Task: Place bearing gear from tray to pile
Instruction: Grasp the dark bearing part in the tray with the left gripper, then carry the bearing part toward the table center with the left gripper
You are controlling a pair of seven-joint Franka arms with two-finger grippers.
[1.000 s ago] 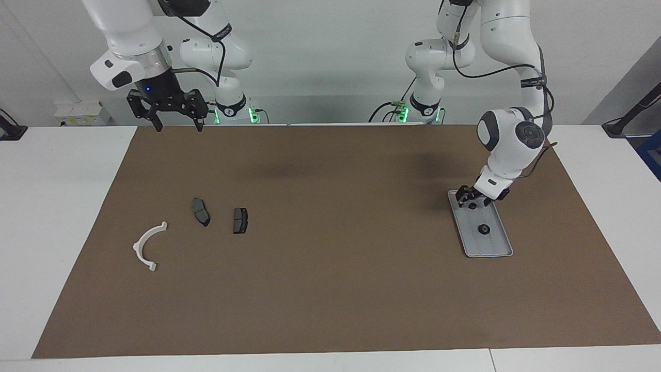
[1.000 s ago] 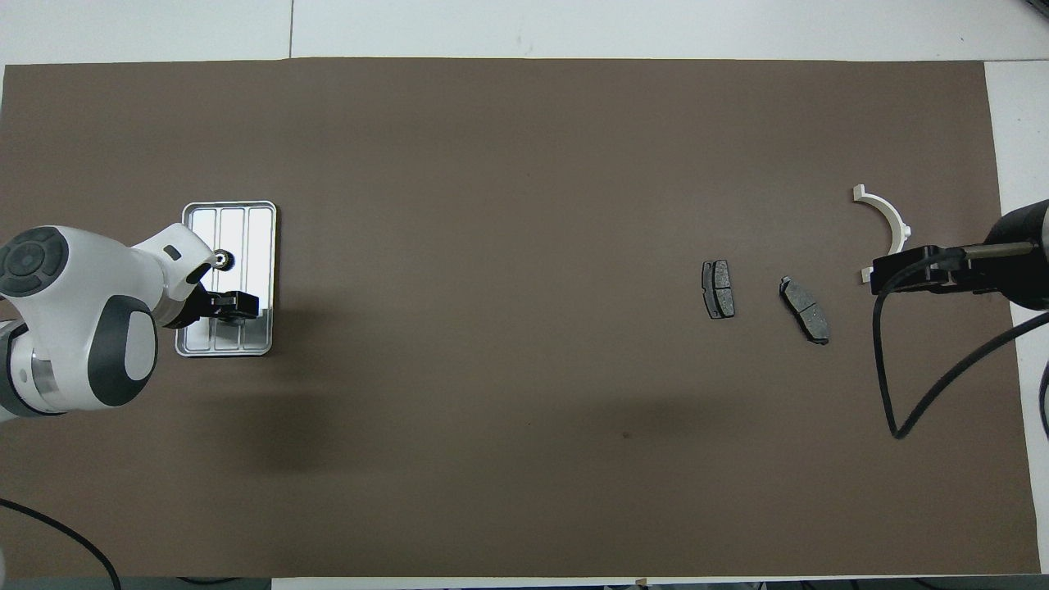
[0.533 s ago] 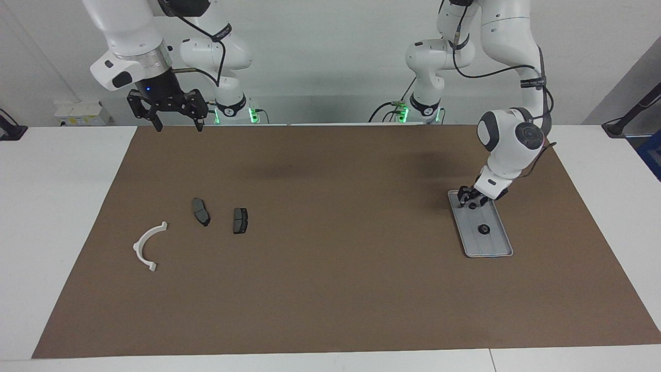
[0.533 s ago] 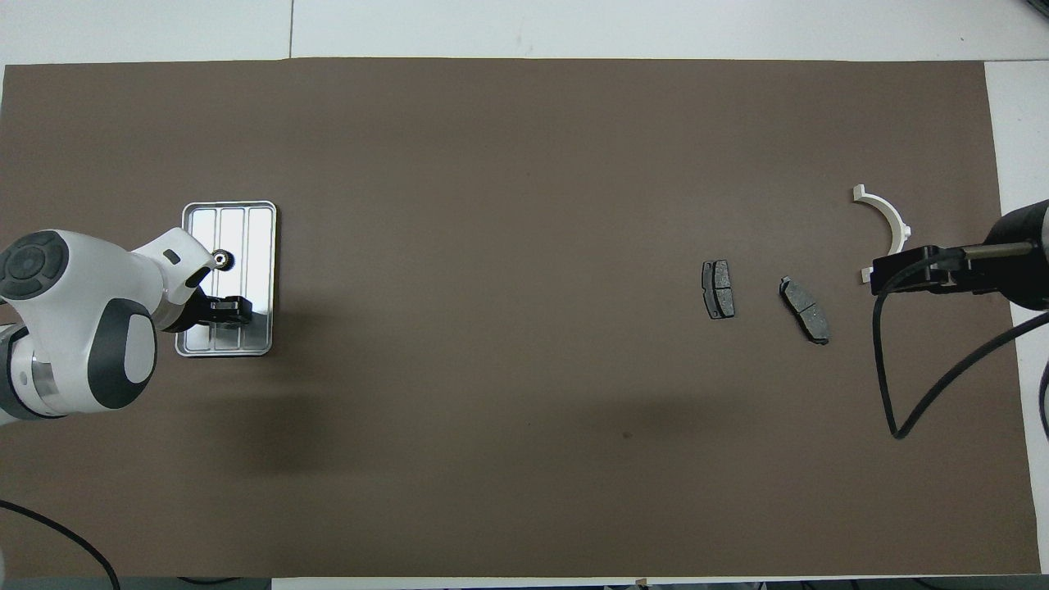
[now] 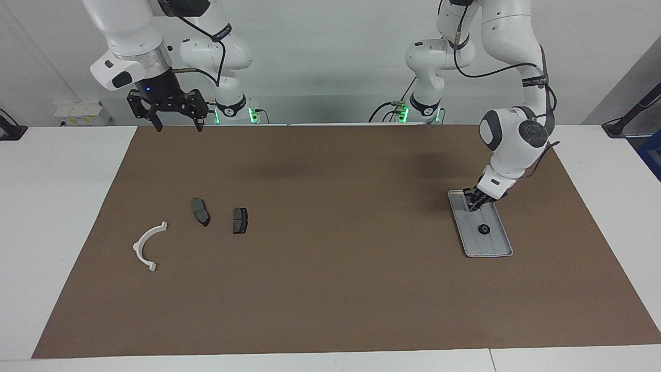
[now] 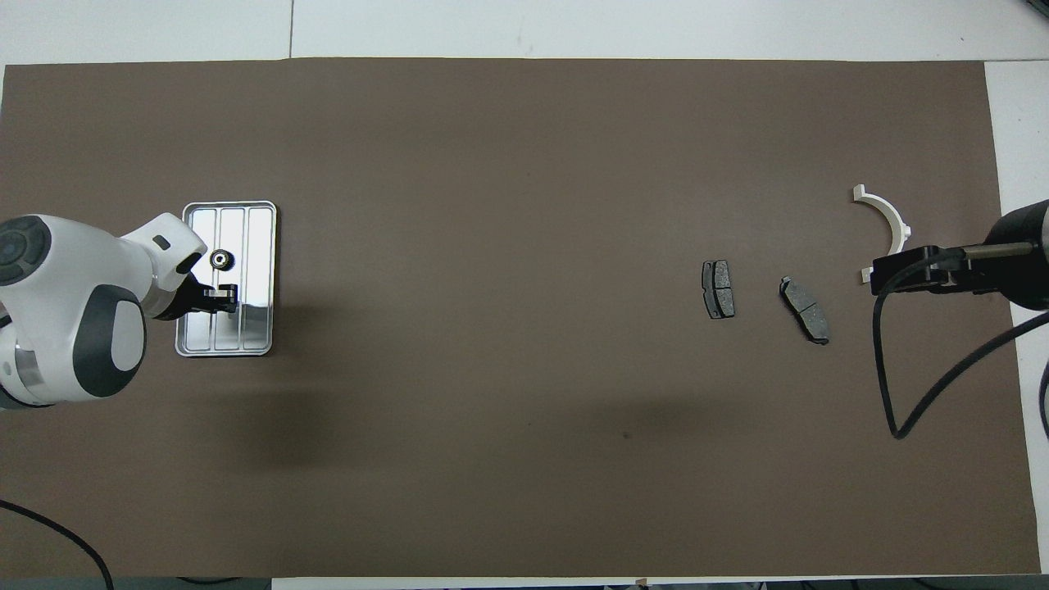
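Note:
The silver ribbed tray (image 5: pixel 494 246) lies on the mat at the left arm's end, also in the overhead view (image 6: pixel 261 238). A small dark bearing gear (image 5: pixel 484 230) (image 6: pixel 220 260) lies in it. My left gripper (image 5: pixel 472 204) (image 6: pixel 221 292) hangs low over the tray's end nearer the robots, beside the gear and apart from it. The pile lies at the right arm's end: a white half-ring bracket (image 5: pixel 146 246) (image 6: pixel 889 218) and two dark brake pads (image 5: pixel 201 211) (image 5: pixel 240 220) (image 6: pixel 718 300) (image 6: pixel 805 310). My right gripper (image 5: pixel 177 124) (image 6: pixel 881 271) waits open, raised high.
A brown mat (image 5: pixel 330 299) covers most of the white table (image 5: pixel 57 206). The right arm's black cable (image 6: pixel 889 385) hangs over the mat near the bracket.
My left gripper has closed most of the way over the tray. The gear, the pile and the right arm have not moved.

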